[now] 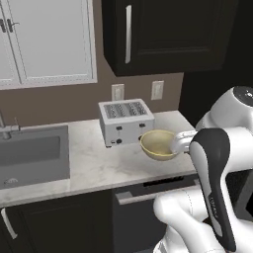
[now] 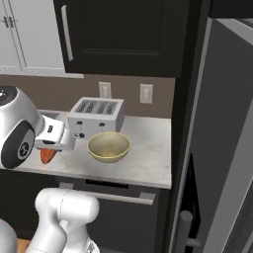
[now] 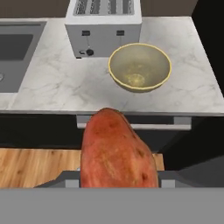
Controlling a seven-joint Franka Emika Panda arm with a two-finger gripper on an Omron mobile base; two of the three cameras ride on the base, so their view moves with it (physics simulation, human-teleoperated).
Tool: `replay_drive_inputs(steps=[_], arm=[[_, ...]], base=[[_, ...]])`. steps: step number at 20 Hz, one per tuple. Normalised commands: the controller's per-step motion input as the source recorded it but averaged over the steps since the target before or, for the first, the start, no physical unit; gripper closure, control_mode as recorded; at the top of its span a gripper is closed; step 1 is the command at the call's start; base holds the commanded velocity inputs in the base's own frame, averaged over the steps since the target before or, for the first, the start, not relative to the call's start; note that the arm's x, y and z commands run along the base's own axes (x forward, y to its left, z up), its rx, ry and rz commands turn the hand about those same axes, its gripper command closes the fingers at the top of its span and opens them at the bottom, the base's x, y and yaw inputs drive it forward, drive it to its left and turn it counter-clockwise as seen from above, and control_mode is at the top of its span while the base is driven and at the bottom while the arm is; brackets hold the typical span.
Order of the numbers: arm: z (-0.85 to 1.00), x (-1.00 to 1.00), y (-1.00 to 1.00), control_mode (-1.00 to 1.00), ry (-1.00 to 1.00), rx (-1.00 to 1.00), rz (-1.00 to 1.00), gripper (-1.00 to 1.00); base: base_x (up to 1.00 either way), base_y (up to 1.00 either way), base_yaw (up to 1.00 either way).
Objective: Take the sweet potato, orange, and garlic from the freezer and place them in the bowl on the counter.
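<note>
My tool (image 2: pixel 48 148) is clamped on the sweet potato (image 3: pixel 117 151), short of the bench (image 3: pixel 65 83) edge. The bowl (image 3: pixel 139 66) sits ahead and slightly right, beside the toaster (image 3: pixel 103 26), so I'd carry forward over its rim.

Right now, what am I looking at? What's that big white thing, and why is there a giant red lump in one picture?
The big white thing is a robot arm in a pretend kitchen drawn by a computer. Two pictures come from cameras riding behind the arm, one on its left and one on its right. The third comes from a camera on the robot's hand, looking past its gripper. The red lump is a sweet potato the gripper is holding, and it looks huge because it is so close to that camera. On the marbled counter sit a silver toaster and a yellow bowl, with nothing in it that I can see. A sink is at the far left.
</note>
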Motion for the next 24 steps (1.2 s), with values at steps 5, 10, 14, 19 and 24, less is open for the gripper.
replay_drive_inputs(steps=[5,10,14,19,24], arm=[[0.00,0.00,0.00,1.00,0.00,0.00,0.00,1.00],[0.00,0.00,0.00,1.00,0.00,0.00,0.00,1.00],[0.00,0.00,0.00,1.00,0.00,0.00,0.00,1.00],[-0.01,0.19,-0.06,-1.00,0.00,0.01,0.00,1.00],[-0.18,0.47,-0.21,-1.00,0.00,0.02,0.00,1.00]], base=[[0.45,-0.13,0.00],[0.44,-0.13,0.00],[0.42,-0.12,0.00],[0.27,-0.07,0.00],[0.00,0.00,0.00]])
